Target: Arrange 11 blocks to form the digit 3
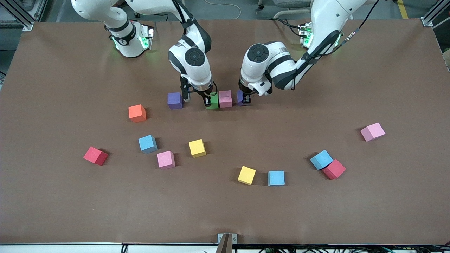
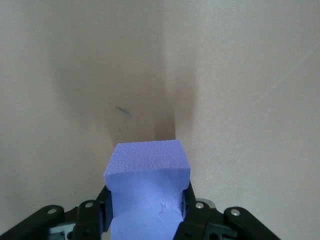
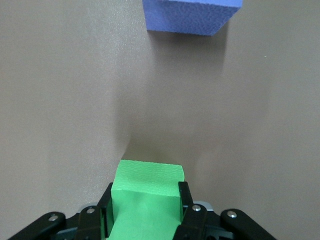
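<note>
You have fourteen cubes on the table (image 1: 386, 70). Take the pink cube (image 1: 225, 98) in the short row as your landmark. On its right-arm side sits the green cube (image 1: 213, 102), touching it; the right gripper (image 1: 210, 101) is clamped shut on it, fingers pressing its two sides. On its left-arm side sits a purple cube (image 1: 240, 98), just beside it, pinched tight in the left gripper (image 1: 245, 99); its foam dents under the pads.

The second purple cube (image 1: 174, 100) stands apart from the landmark, toward the right arm's end. That makes two purple and one green.

All the rest lie loose, nearer the front camera than the landmark:
- three blue: (image 1: 147, 143), (image 1: 276, 178), (image 1: 321, 159)
- two more pink, three in all: (image 1: 166, 159), (image 1: 372, 131)
- two yellow: (image 1: 197, 148), (image 1: 246, 175)
- two red: (image 1: 95, 155), (image 1: 334, 169), the latter touching a blue one
- one orange cube (image 1: 137, 113)
</note>
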### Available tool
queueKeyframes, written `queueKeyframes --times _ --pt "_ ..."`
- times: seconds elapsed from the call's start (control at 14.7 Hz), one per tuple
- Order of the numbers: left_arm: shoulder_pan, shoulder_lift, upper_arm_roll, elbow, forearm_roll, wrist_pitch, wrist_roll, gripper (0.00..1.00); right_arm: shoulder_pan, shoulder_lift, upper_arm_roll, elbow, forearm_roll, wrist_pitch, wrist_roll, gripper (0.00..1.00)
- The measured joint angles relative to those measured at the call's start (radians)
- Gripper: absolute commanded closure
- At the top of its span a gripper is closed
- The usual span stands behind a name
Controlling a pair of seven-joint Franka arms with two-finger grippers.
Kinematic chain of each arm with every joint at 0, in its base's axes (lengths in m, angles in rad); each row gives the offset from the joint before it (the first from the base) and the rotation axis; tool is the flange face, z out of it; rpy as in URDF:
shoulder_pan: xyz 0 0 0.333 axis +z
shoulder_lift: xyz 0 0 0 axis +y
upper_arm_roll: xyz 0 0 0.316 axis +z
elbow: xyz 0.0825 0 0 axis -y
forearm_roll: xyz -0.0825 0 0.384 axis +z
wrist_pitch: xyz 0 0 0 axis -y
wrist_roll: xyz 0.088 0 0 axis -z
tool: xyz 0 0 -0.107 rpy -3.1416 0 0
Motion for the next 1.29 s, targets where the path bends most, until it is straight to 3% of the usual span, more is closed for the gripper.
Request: queueKeyframes --times 0.2,1.16,1.29 --pt "0.001 0.029 0.005 0.006 0.054 0.011 -0.011 0.69 0.001 0.0 0.0 0.0 0.002 0.002 0.0 0.99" --pt "-0.032 0.048 0.005 0.023 0.055 0.013 -0.049 0.69 0.003 0.005 0.002 0.007 0.002 0.005 0.0 0.98" --pt "-0.032 0.049 0.005 0.029 0.055 0.013 -0.049 0.69 0.004 0.007 0.002 0.01 0.002 0.005 0.0 0.95"
